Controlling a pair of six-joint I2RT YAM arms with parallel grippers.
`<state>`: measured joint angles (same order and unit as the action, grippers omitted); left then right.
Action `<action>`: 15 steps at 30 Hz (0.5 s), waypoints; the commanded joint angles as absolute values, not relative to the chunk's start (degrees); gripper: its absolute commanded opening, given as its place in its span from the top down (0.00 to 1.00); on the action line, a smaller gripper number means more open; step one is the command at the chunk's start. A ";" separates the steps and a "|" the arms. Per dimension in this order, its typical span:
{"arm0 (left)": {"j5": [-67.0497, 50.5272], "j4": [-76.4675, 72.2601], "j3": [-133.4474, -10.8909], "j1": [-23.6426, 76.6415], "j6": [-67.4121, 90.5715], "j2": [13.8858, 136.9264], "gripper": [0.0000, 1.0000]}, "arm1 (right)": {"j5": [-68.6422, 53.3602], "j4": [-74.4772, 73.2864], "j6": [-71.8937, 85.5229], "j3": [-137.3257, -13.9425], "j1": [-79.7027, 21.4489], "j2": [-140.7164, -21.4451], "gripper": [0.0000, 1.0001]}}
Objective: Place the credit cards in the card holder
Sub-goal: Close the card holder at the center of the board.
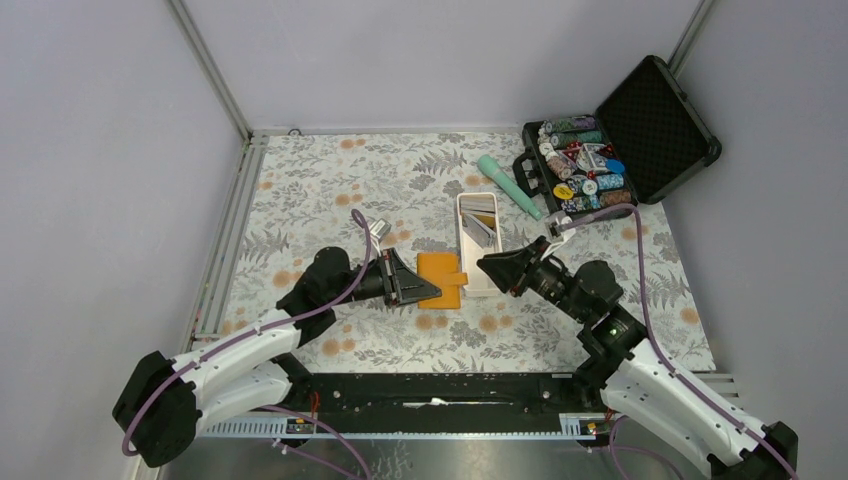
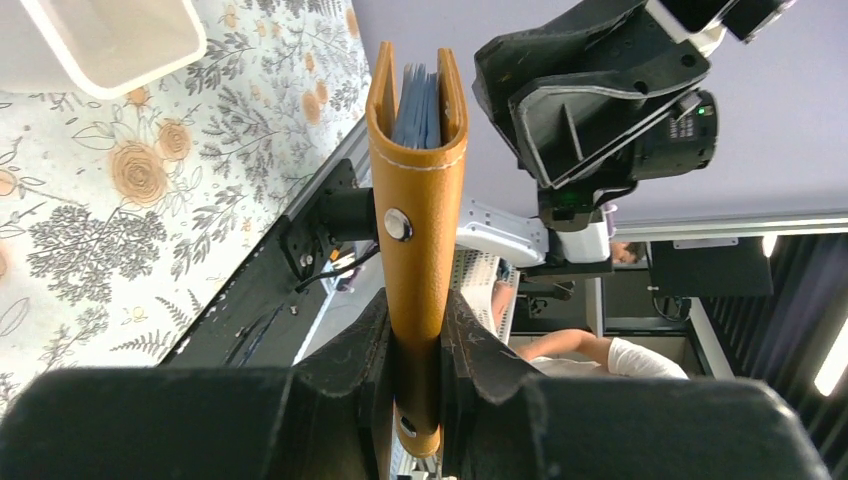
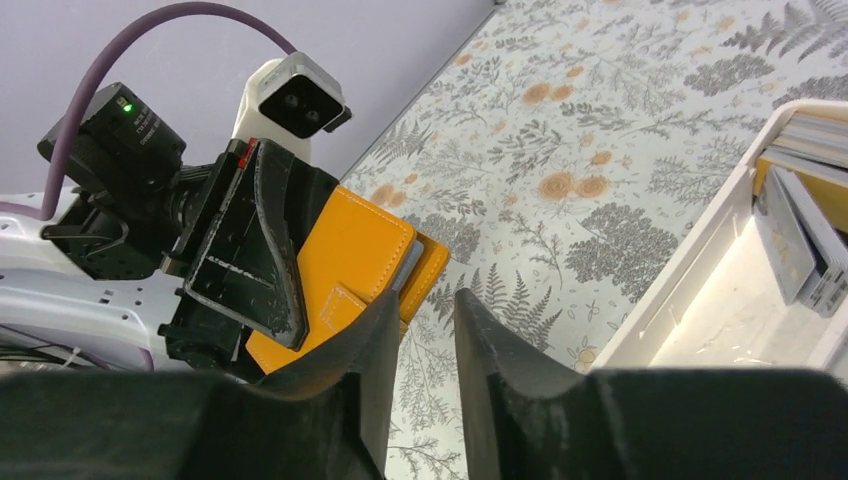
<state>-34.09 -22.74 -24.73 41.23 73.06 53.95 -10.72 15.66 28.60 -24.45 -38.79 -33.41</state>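
Note:
The orange card holder (image 1: 443, 279) is held well above the floral table, and my left gripper (image 1: 418, 284) is shut on its left end. In the left wrist view the card holder (image 2: 418, 210) stands edge-on between my fingers (image 2: 365, 335), with its blue pockets (image 2: 418, 100) showing at the far end. The credit cards (image 1: 481, 225) lie in the long white tray (image 1: 463, 252); they show again (image 3: 800, 240) at the right of the right wrist view. My right gripper (image 1: 487, 266) hovers over the tray, jaws a little apart and empty (image 3: 427, 300), beside the card holder (image 3: 350, 250).
An open black case (image 1: 640, 120) of poker chips (image 1: 585, 170) sits at the back right. A teal cylinder (image 1: 508, 185) lies beside it. My left wrist camera is left of the tray. The tray's corner (image 2: 110, 40) is close to my left gripper.

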 commanded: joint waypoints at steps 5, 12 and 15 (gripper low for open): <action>-34.62 -26.56 -26.36 40.78 72.56 53.96 1.00 | -24.47 27.74 34.57 -23.87 -38.91 -37.07 0.45; -35.36 -27.31 -25.93 40.67 71.99 53.38 1.00 | -24.00 24.80 36.16 -24.53 -38.90 -39.48 0.41; -35.99 -27.74 -26.01 40.62 71.98 53.29 1.00 | -22.81 25.12 36.97 -23.56 -38.85 -40.08 0.42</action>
<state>-34.44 -22.61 -24.73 40.91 72.25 54.11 -22.20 22.87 35.27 -23.70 -38.79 -39.33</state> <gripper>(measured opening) 0.174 0.588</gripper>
